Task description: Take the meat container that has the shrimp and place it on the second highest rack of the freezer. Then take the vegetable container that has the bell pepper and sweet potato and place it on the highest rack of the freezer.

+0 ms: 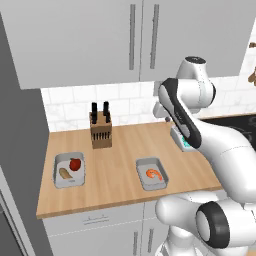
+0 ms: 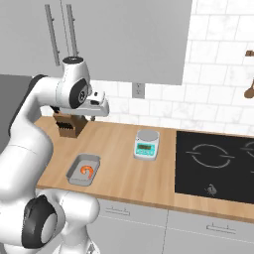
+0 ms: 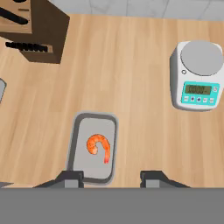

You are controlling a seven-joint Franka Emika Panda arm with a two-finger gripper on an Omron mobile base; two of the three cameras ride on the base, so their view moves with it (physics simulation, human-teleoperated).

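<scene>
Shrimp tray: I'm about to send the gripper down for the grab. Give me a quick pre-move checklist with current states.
1. Shrimp lies inside the grey tray: ok.
2. Tray flat on the counter, apart from the scale and knife block: ok.
3. Gripper open, holding nothing: ok.
4. Gripper lined up with the tray: not ok, in the hand view the tray sits under the left fingertip rather than between the two.
5. Pepper and sweet potato tray untouched at the counter's left end: ok.
6. Freezer door open, racks free: cannot tell.
</scene>
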